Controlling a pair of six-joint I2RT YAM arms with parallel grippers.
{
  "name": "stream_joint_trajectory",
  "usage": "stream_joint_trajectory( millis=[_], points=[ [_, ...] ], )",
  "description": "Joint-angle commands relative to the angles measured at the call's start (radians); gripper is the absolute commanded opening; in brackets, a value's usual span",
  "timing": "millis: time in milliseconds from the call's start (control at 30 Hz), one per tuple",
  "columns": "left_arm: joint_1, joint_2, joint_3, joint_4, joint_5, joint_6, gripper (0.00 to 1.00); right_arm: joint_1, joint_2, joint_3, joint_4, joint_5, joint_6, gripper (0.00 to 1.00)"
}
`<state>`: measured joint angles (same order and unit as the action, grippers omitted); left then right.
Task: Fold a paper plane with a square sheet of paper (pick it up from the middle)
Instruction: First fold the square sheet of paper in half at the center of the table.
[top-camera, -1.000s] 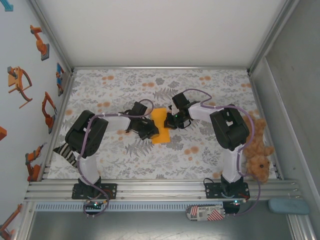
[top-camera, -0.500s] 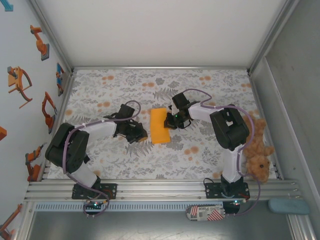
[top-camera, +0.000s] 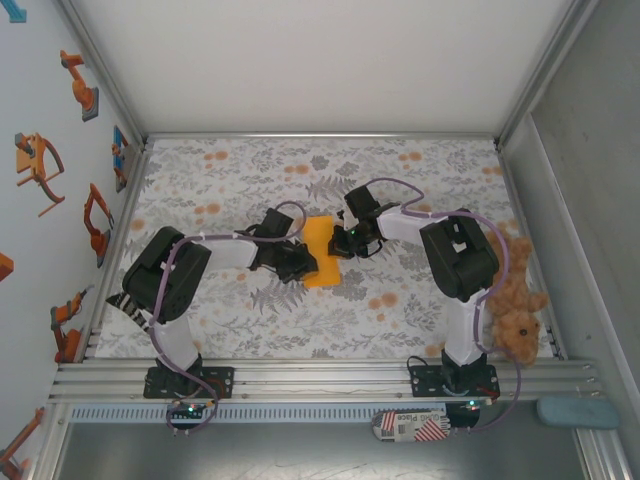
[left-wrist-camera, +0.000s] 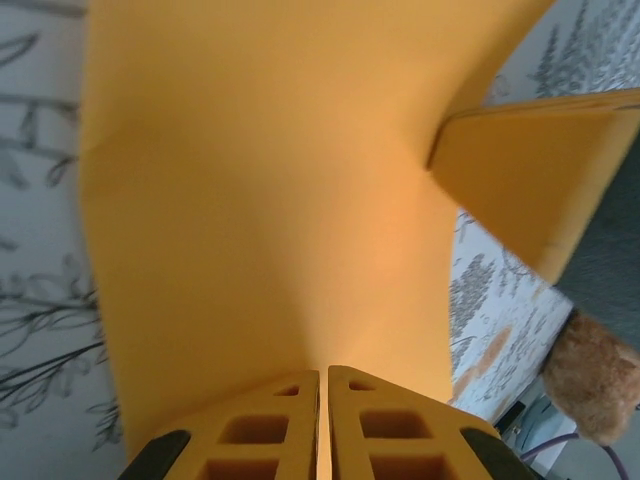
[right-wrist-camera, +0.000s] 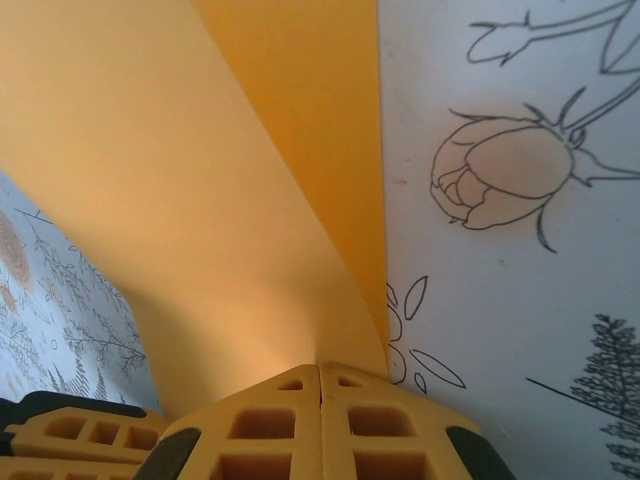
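The orange paper (top-camera: 318, 252) lies in the middle of the table (top-camera: 400, 170), well to the left of the teddy (top-camera: 515, 305) slumped at the edge. It is folded into a narrow strip, and both arms are on it. The right gripper (top-camera: 343, 243) is pinched tight on the side nearer the teddy, the sheet curling up out of its fingers. The left gripper (top-camera: 303, 262) is slightly open over the side away from the teddy, the paper bowing beyond it, one flap folded over
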<state>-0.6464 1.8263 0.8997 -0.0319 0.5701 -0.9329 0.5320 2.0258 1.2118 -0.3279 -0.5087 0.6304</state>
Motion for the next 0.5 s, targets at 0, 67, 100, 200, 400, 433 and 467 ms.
stream_joint_trajectory(
  millis=[0, 67, 100, 200, 400, 433, 467],
  points=[
    [0.002, -0.007, -0.054, -0.007, 0.015, 0.0, 0.11, 0.0, 0.165, -0.108, -0.14, 0.286, -0.001, 0.0],
    [0.009, -0.02, -0.085, -0.019, 0.009, 0.005, 0.11, 0.0, 0.167, -0.104, -0.138, 0.285, -0.001, 0.0],
    [0.012, -0.029, -0.1, -0.02, 0.005, 0.008, 0.11, 0.0, 0.168, -0.104, -0.138, 0.285, -0.002, 0.0],
    [0.022, -0.07, -0.147, -0.053, -0.014, 0.03, 0.11, 0.0, 0.171, -0.104, -0.138, 0.288, -0.001, 0.0],
    [0.038, -0.189, -0.192, -0.173, -0.052, 0.109, 0.11, 0.0, 0.167, -0.107, -0.138, 0.289, 0.0, 0.0],
    [0.038, -0.211, -0.179, -0.201, -0.056, 0.126, 0.11, 0.0, 0.166, -0.107, -0.138, 0.29, 0.0, 0.0],
    [0.039, -0.23, -0.163, -0.223, -0.062, 0.138, 0.11, 0.0, 0.166, -0.106, -0.138, 0.291, -0.001, 0.0]
  ],
)
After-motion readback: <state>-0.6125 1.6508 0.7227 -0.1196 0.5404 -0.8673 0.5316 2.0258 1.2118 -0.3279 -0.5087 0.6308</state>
